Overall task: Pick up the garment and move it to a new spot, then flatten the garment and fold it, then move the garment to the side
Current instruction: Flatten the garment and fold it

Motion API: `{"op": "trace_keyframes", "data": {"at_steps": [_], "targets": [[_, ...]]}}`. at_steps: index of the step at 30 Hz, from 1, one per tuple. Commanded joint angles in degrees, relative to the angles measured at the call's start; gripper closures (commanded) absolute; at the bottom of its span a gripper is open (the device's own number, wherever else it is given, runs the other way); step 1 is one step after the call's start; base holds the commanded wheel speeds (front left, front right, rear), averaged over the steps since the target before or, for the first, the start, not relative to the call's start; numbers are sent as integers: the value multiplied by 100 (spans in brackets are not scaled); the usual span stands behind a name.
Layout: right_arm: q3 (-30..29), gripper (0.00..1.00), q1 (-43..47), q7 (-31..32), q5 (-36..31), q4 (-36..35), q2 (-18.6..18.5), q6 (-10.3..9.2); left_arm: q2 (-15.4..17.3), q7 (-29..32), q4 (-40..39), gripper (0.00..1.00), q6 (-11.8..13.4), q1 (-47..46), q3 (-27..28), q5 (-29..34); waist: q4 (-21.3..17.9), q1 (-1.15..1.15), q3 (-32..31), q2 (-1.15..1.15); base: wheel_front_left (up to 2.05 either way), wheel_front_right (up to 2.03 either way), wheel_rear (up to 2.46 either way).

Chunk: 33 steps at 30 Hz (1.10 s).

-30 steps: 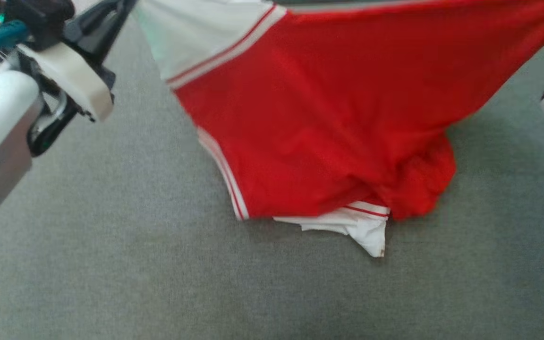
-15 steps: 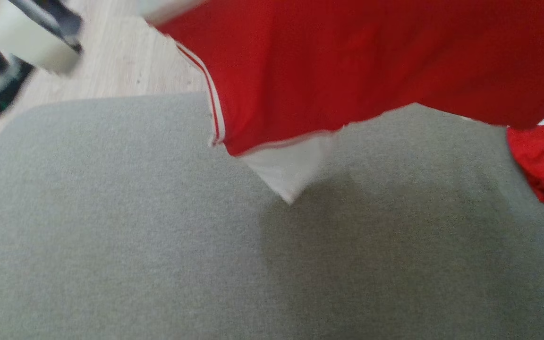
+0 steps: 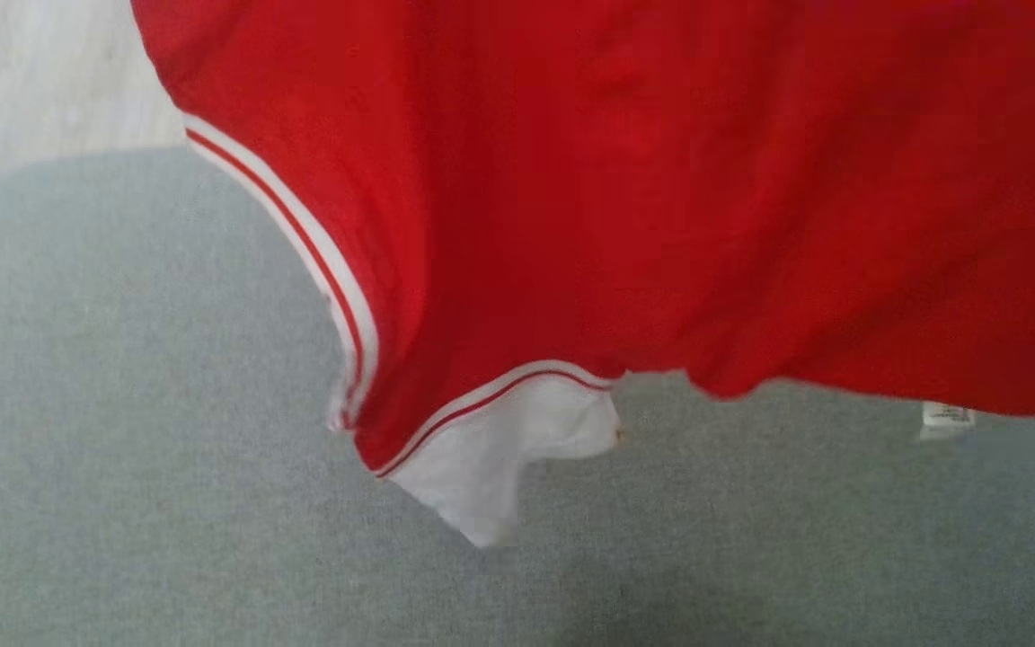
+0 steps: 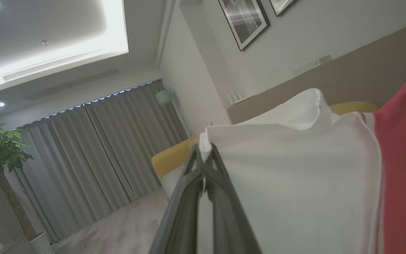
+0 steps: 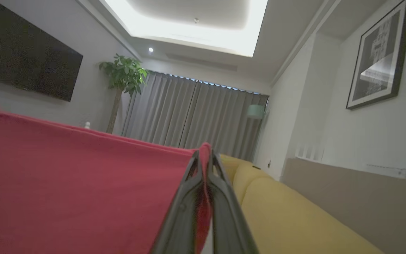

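Well, garment (image 3: 625,198) tag (image 3: 946,419) txt unreadable.

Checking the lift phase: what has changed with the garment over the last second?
The garment, its lower end bunched on the grey surface a second ago, has been lifted and seems to hang clear, white sleeve dangling. The head camera shifted too. Unchanged: left gripper shut on white cloth, right gripper on red.
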Motion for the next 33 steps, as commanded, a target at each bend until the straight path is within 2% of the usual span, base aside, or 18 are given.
{"op": "trace_keyframes", "data": {"at_steps": [1, 2, 4, 10, 13, 17, 20, 26, 32, 33], "targets": [[58, 100, -202, 60, 46, -27, 17, 37, 63, 51, 88, 100, -8, -356, 276, -35, 40, 0, 381, 0, 0, 0, 0], [276, 100, -534, 89, 77, 268, 140, 37, -101, 78, 491, 100, -57, -499, 266, -43, 84, 0, 766, 0, 0, 0, 0], [455, 100, -890, 29, 95, 565, 256, 37, -290, 24, 939, 100, -22, -689, 318, -13, 138, 0, 1134, 0, 0, 0, 0], [657, 100, -2058, -656, -113, 1432, 383, 37, -829, -592, 1979, 100, 182, -1618, 512, 470, 292, 0, 1899, 0, 0, 0, 0], [633, 100, -2497, -1021, -292, 1787, 346, 37, -1063, -764, 2156, 100, 229, -1943, 720, 668, 381, 0, 2082, 0, 0, 0, 0], [922, 100, -2555, -1187, -383, 2109, 280, 37, -1216, -793, 1913, 100, 84, -1786, 1079, 850, 475, 0, 2194, 0, 0, 0, 0], [1174, 100, -2298, -1262, -318, 2282, 234, 37, -1252, -795, 1466, 100, 61, -1073, 1480, 1014, 542, 0, 2193, 0, 0, 0, 0], [1517, 100, -1176, -1333, -42, 2507, 273, 37, -1297, -796, 606, 100, 21, 1067, 2270, 1211, 586, 0, 2058, 0, 0, 0, 0], [1168, 100, 71, -1340, 166, 2260, 176, 37, -1182, -796, -309, 100, 133, 3273, 2704, 1857, 551, 0, 1685, 0, 0, 0, 0], [1168, 100, 71, -1340, 166, 2260, 176, 37, -1182, -796, -309, 100, 133, 3273, 2704, 1857, 551, 0, 1685, 0, 0, 0, 0]]}}
